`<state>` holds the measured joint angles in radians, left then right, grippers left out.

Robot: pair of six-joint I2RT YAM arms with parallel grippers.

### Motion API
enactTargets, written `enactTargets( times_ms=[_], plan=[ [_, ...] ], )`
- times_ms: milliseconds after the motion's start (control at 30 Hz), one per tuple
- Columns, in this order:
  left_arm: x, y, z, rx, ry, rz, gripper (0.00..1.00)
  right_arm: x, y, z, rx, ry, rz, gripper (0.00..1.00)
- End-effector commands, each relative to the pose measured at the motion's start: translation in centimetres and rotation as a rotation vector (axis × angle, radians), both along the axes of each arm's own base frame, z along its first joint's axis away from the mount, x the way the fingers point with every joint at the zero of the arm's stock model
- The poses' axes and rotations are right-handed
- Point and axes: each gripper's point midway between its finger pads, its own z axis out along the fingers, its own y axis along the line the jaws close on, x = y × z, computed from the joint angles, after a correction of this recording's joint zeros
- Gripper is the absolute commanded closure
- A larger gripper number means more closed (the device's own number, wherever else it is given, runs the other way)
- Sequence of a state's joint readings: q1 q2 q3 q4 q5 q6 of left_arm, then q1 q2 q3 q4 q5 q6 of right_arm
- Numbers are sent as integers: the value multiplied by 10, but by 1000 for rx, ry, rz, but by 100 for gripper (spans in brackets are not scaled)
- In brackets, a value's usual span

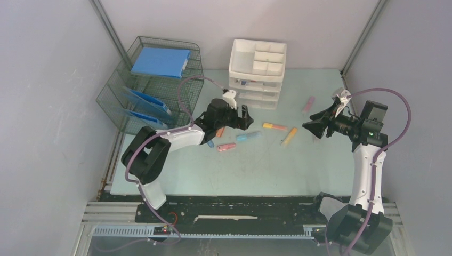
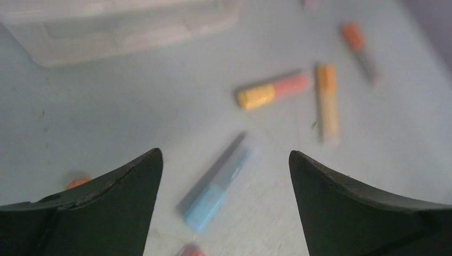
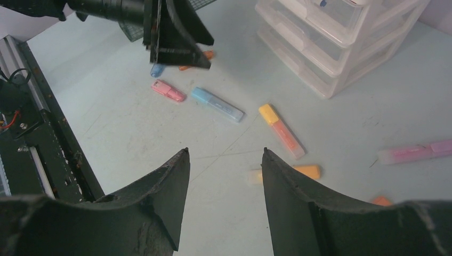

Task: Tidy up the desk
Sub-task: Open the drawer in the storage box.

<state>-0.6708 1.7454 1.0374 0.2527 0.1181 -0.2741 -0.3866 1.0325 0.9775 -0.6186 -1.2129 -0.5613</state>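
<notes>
Your left gripper [image 2: 225, 154] hangs wide open and empty over the blue highlighter [image 2: 216, 188] on the mint worktop [image 1: 256, 165] spread beneath both arms, right gripper [image 3: 225, 152] half open and empty, so a pick looks imminent: lower, straddle it crosswise, close.

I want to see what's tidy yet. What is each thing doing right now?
left gripper: open, empty, hovering near the blue highlighter.
right gripper: open, empty.
blue highlighter: lying flat on the desk.
drawer unit: drawers look pushed in.
wire tray: holding blue folders.
desk: highlighters scattered loose on it.
</notes>
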Motion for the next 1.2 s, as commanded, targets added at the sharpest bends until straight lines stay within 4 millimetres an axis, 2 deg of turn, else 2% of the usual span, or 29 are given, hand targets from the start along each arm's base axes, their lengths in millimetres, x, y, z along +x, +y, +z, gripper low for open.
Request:
enactTargets(
  times_ms=[0, 167, 267, 633, 1167],
  plan=[
    [36, -18, 71, -484, -34, 102, 6, -1, 0, 13, -18, -55, 9, 40],
    [61, -31, 104, -785, 7, 159, 5, -1, 0, 14, -17, -57, 12, 40],
    [75, -37, 109, -910, 57, 196, 4, -2, 0, 14, -17, -58, 13, 40],
    [106, -36, 94, -1136, 138, 318, 2, -2, 0, 13, -15, -56, 15, 40],
    [129, -40, 60, -1148, 155, 399, 1, -2, 0, 14, -19, -61, 14, 40]
  ],
)
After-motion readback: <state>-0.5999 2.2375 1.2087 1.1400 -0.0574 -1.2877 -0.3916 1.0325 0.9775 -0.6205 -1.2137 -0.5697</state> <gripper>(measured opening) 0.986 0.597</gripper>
